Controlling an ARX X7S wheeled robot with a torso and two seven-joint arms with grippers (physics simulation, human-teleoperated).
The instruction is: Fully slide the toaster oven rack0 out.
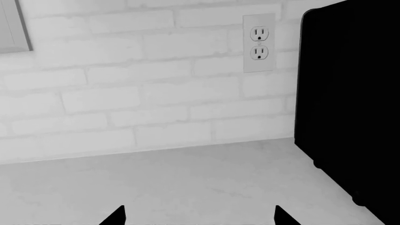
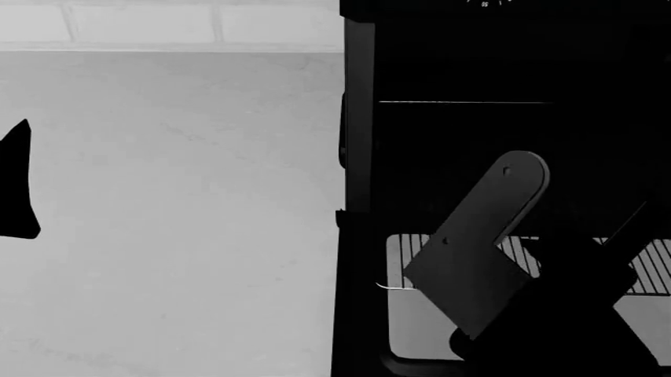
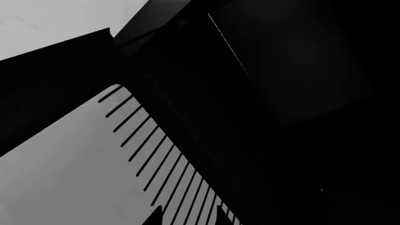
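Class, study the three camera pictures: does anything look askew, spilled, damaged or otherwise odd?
Nothing stands out. The toaster oven sits square on the counter, its rack lies flat and partly out, and no spill or damage shows.

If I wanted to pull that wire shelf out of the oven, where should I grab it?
Probably by its front edge, coming from the open front of the toaster oven. The rack0 lies flat, its thin wires running front to back over the lowered glass door, so a pinch from above and below looks best. The right arm hides most of it.

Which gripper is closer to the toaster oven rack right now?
Right. The right gripper is at the rack; the left gripper hangs over bare counter beside the oven.
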